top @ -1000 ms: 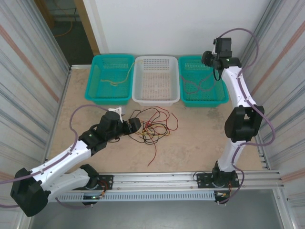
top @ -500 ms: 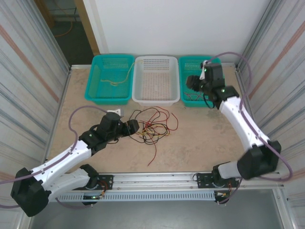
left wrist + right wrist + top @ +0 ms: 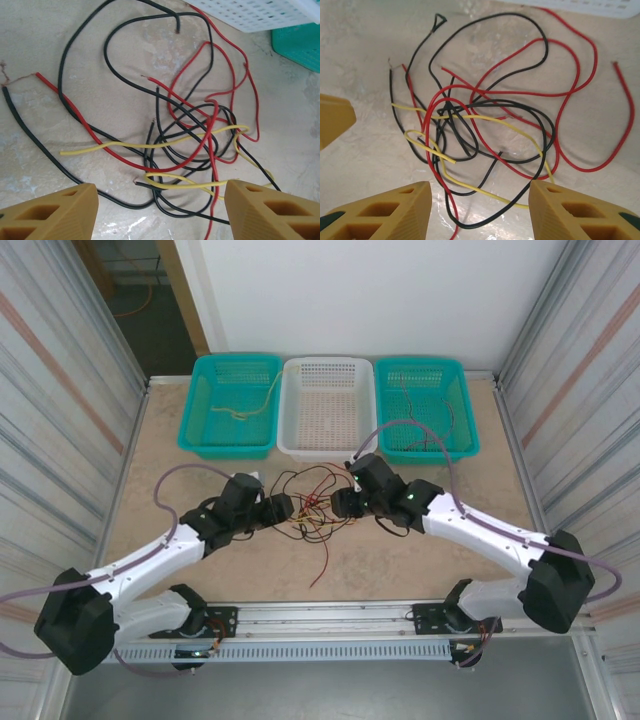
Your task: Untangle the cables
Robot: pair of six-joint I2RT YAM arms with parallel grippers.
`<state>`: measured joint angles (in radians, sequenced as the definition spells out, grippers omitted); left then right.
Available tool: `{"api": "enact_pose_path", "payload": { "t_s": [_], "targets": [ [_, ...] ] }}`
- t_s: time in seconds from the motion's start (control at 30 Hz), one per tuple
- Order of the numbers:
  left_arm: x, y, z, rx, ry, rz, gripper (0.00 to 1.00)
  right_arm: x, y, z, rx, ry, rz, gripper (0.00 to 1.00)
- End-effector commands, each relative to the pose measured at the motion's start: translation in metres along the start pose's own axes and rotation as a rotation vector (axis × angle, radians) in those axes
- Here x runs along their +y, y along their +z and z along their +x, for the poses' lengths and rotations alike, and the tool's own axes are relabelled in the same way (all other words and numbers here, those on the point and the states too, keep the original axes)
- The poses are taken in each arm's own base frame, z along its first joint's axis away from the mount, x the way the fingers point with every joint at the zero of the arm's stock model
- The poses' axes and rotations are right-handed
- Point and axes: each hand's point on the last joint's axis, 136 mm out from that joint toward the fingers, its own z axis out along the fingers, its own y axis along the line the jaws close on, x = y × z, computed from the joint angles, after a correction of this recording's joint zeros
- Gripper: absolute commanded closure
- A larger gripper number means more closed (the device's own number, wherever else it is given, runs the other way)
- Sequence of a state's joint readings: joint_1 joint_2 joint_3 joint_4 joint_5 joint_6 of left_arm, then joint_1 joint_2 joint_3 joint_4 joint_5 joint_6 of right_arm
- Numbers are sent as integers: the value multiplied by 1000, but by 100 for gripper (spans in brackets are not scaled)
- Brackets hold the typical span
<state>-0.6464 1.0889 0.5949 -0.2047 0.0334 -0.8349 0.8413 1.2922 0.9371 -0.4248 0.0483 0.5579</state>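
Cables [image 3: 318, 506], red, black and yellow, are lying tangled in one heap on the table [image 3: 430, 550], at 6 o'clock from the white basket [image 3: 328, 410]. Left gripper [image 3: 287, 507] is hovering at the heap's 9 o'clock and right gripper [image 3: 340, 504] at its 3 o'clock; both are holding their fingers apart, gripping nothing.

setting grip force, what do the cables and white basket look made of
The cables: thin wire, probably in smooth, slightly glossy plastic insulation; cut ends show brownish tips. The white basket: likely moulded plastic, matte, judging by its regular perforated grid.
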Motion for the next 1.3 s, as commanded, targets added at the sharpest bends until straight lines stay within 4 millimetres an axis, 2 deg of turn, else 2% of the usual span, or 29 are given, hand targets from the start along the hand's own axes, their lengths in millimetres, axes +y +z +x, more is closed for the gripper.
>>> {"api": "enact_pose_path", "payload": {
  "t_s": [0.0,0.2,0.43,0.57,0.77,0.87,1.0,1.13,1.27],
  "targets": [
    [-5,-1,-21,-41,-17,10,34,2,18,9,24,36,13,47],
    [-6,1,-33,-56,-4,-13,35,17,47,19,101,-5,-5,49],
    [16,-1,-28,-57,-42,-54,37,41,63,10,135,-105,-1,49],
    [25,-4,-26,-73,-83,-53,38,40,77,4,156,-139,50,48],
    [28,-2,-26,-70,-116,-45,38,34,102,23,248,-148,101,55],
    [27,4,-26,-60,-123,-47,40,25,101,34,267,-135,130,64],
    [19,21,-22,-25,-120,-54,43,11,92,51,287,-118,149,79],
    [6,46,-17,2,-125,-28,44,3,83,64,305,-103,153,85],
    [1,72,-10,38,-184,9,46,2,78,69,308,-95,144,86]
  ]
}}
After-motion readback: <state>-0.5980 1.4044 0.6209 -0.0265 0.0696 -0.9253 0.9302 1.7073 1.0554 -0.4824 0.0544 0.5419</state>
